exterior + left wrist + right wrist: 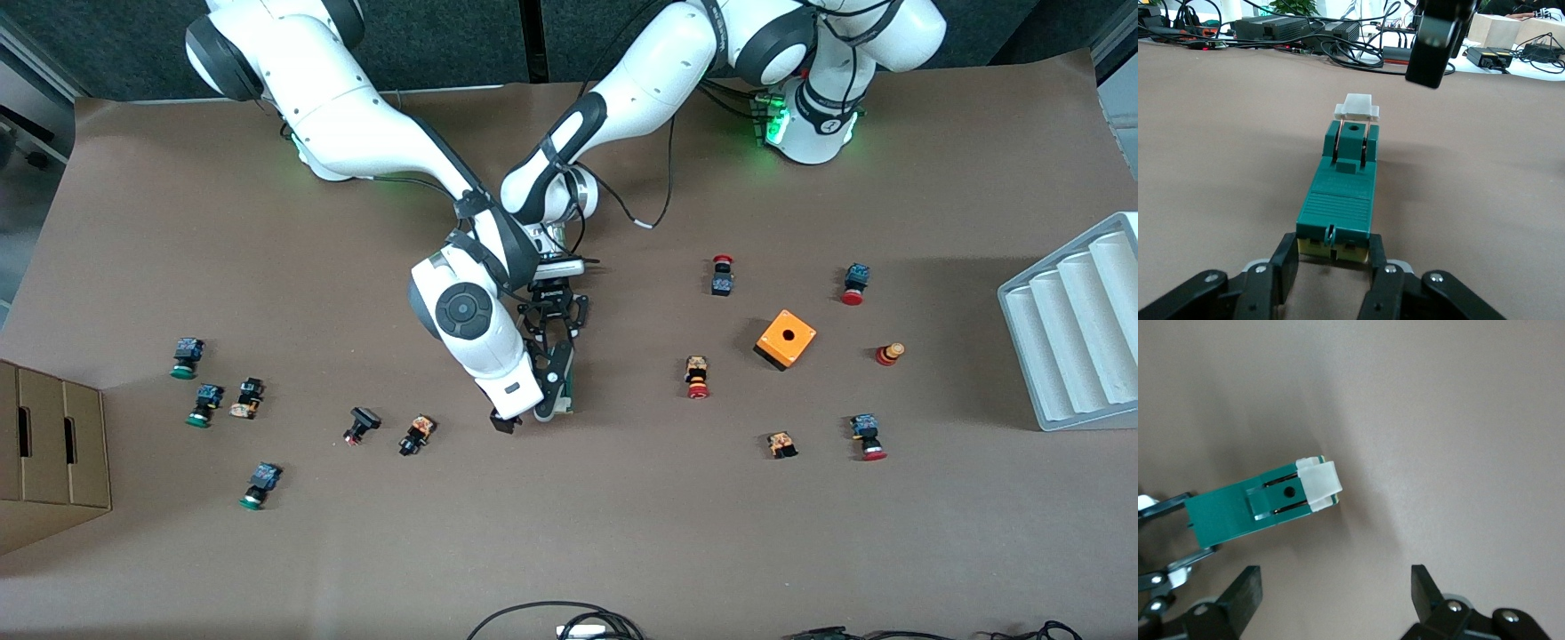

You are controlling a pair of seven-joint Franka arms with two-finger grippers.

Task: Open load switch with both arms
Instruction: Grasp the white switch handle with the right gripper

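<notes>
The brown paper-covered table [622,533] carries the 2 white jointed robot arms, both reaching to its middle. The left gripper [1333,257] has its 2 black fingers pinching the yellowish end of the narrow dark green load switch [1339,193], which is held just above the table, its white piece [1357,107] pointing toward the front camera. The right gripper [1337,597] hovers over that white end, jaws spread wide, holding nothing.
</notes>
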